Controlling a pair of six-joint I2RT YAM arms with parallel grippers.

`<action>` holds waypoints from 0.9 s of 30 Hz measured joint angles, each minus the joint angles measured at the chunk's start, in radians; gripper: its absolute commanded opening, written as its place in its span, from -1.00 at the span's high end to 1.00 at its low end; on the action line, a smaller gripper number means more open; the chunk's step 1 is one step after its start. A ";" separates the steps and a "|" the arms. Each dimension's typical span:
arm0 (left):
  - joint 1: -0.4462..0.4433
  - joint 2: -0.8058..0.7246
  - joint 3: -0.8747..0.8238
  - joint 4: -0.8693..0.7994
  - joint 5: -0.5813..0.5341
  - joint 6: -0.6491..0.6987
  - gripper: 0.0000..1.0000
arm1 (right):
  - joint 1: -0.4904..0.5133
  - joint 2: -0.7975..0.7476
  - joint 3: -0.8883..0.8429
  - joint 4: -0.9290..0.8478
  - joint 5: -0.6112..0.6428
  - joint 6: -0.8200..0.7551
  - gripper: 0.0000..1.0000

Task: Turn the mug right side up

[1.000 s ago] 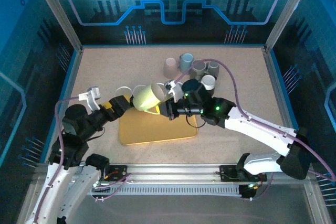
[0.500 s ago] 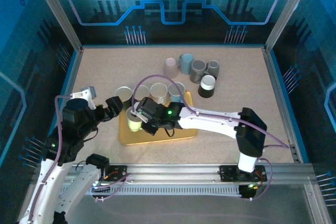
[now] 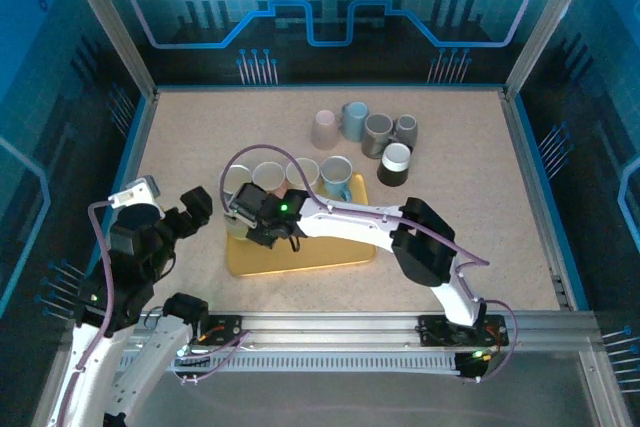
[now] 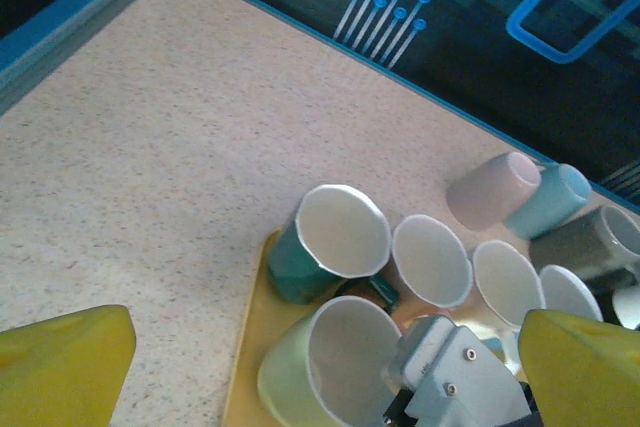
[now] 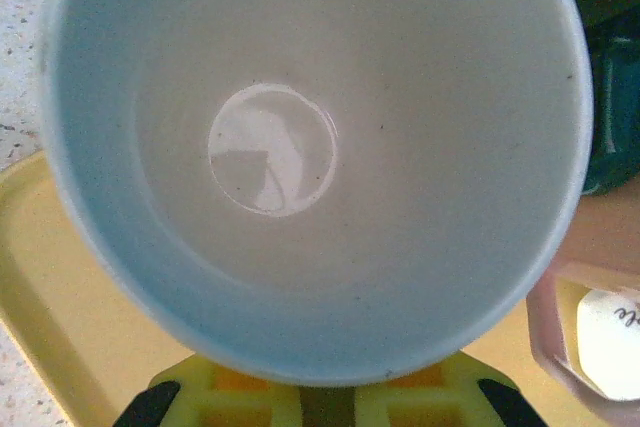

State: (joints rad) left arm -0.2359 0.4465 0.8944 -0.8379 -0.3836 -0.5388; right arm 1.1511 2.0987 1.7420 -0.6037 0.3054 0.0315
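Tho upright, mug (image 4: 310, 377) at tray (image 3: 320, 255) edge.

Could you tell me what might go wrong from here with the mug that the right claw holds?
1. The right claw grips the pale green mug close beside the dark green mug; opening or withdrawing could knock that neighbour.
2. The mug is near the left edge of the yellow tray; released on the rim, it might tip.

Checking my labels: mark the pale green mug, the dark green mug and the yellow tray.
pale green mug (image 4: 343, 359), left wrist view, inner wall.
dark green mug (image 4: 288, 265), left wrist view, outer side.
yellow tray (image 3: 310, 257), top external view, bare near edge.
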 measured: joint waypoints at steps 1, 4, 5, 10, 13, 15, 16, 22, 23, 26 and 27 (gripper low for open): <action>0.000 0.000 0.000 -0.004 -0.015 -0.006 -0.98 | 0.000 0.009 0.010 -0.004 0.003 -0.005 1.00; 0.000 0.000 0.000 -0.017 -0.052 -0.017 -0.98 | 0.000 0.036 0.040 -0.015 0.013 -0.014 1.00; 0.000 0.000 0.000 -0.020 -0.059 -0.020 -0.98 | 0.000 0.045 0.050 -0.019 0.014 -0.018 0.99; 0.000 0.000 0.000 -0.025 -0.074 -0.031 -0.98 | 0.000 0.090 0.108 -0.044 0.032 -0.034 0.95; 0.000 0.000 0.000 -0.025 -0.074 -0.032 -0.98 | 0.000 0.113 0.135 -0.050 0.040 -0.040 0.92; 0.000 0.000 0.000 -0.025 -0.074 -0.032 -0.98 | 0.001 0.116 0.142 -0.053 0.051 -0.048 0.88; 0.000 0.000 0.000 -0.025 -0.074 -0.032 -0.98 | 0.002 0.116 0.145 -0.058 0.055 -0.052 0.87; 0.000 0.000 0.000 -0.025 -0.074 -0.031 -0.98 | 0.002 0.133 0.161 -0.063 0.093 -0.064 0.69; 0.000 0.000 0.000 -0.024 -0.074 -0.032 -0.98 | 0.002 0.136 0.165 -0.061 0.098 -0.065 0.64; 0.000 0.000 0.000 -0.024 -0.074 -0.031 -0.98 | 0.002 0.138 0.170 -0.060 0.107 -0.065 0.45; 0.000 0.000 0.000 -0.024 -0.074 -0.032 -0.98 | 0.002 0.138 0.170 -0.059 0.109 -0.065 0.38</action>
State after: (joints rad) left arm -0.2359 0.4469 0.8944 -0.8623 -0.4572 -0.5705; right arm 1.1530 2.2372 1.9118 -0.6628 0.4141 -0.0338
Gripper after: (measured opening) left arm 0.989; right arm 0.246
